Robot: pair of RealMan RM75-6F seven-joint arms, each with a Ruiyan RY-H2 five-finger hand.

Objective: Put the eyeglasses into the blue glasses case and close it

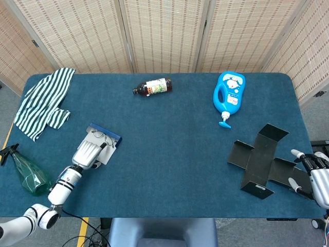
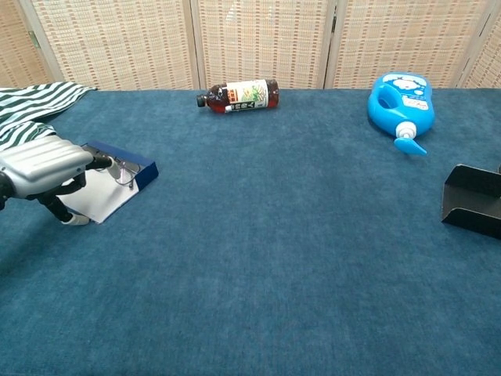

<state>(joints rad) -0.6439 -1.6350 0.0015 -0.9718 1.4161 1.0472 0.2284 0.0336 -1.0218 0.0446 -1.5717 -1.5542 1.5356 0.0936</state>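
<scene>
**Hidden & cut off**

Left hand (image 1: 88,153) covered much of the open blue glasses case (image 1: 104,143); eyeglasses (image 2: 124,174) only partly seen, grip unclear. Right hand (image 1: 312,172) was cut by head view's edge. Black folded box (image 2: 473,200) ran off chest view's right side.

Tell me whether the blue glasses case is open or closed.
Open. The blue glasses case lies flat, its pale inside facing up with the eyeglasses on it, and the left hand over its near part.

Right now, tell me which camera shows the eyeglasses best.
The head view: the eyeglasses lie on the open blue glasses case, just past the left hand. In the chest view they are partly behind the fingers.
</scene>
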